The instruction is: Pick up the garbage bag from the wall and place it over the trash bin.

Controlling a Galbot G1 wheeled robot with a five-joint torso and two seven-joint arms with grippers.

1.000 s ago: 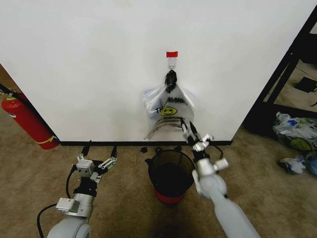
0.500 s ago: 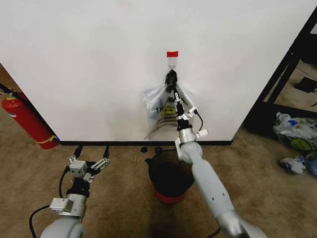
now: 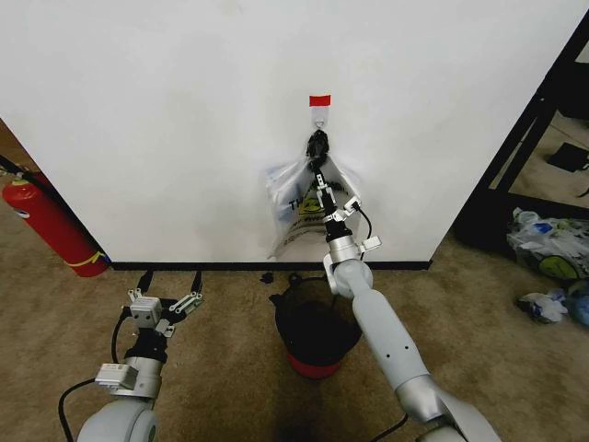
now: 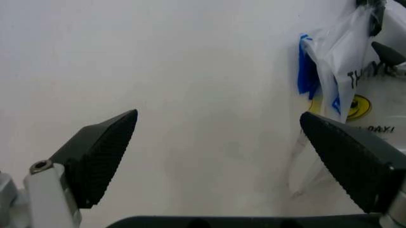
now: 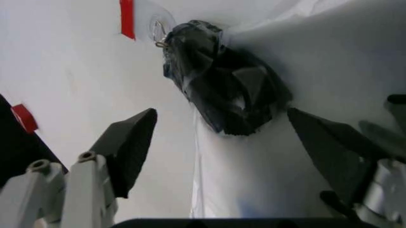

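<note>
We hold our right tool [image 3: 319,189] spread wide just below the black knot [image 5: 222,95], where the garbage bag [image 3: 308,210] hangs from the wall [image 3: 184,110] hook [image 3: 318,118], directly above the trash bin [image 3: 316,324]. Our left tool [image 3: 167,293] idles low, also spread.

Dark lettering on the bag [image 4: 355,80], partly legible: "TH…" above a yellow smiley face [image 4: 359,105], and "…DAY!" below it. In the head view the bag's [image 3: 308,207] print is too small to read.
</note>
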